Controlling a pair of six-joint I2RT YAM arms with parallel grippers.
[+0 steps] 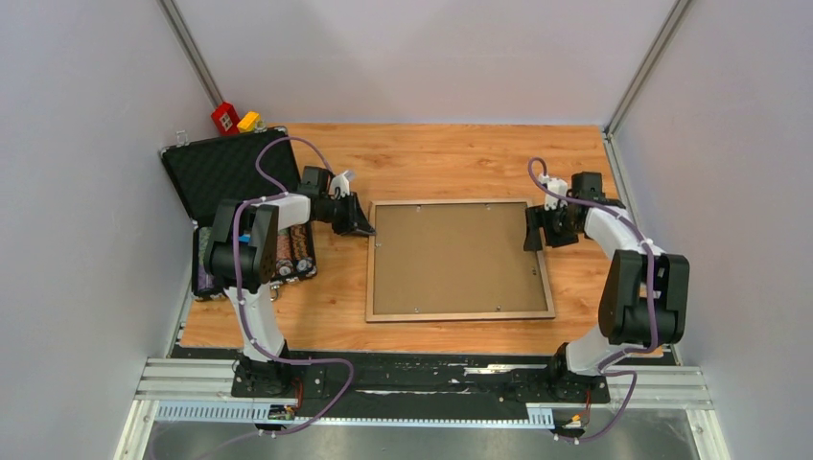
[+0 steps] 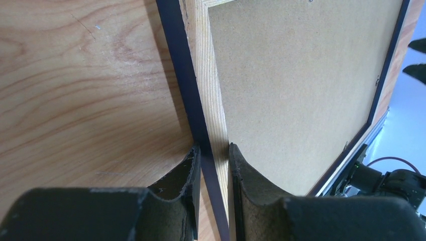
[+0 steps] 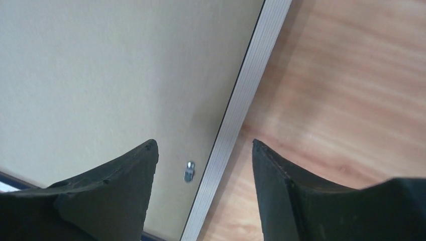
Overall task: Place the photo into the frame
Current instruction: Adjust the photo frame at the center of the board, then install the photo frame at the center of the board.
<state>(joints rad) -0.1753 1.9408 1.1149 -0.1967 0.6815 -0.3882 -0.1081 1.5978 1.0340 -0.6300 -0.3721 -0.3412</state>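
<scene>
One frame back-up | left jaws clamp its edge | right jaws apart

The frame is lying back-up near the middle of the table, a large, thin-bordered rectangle sitting roughly square to the table's edges. Its back is showing tan wood, while its outer side is showing dark navy. A plain brown backing is filling its opening, with small metal tabs sitting along the inner edge. Its left border, near the far corner, is being pinched between the fingers of the left gripper, one finger outside the border and one on the backing side.
</scene>
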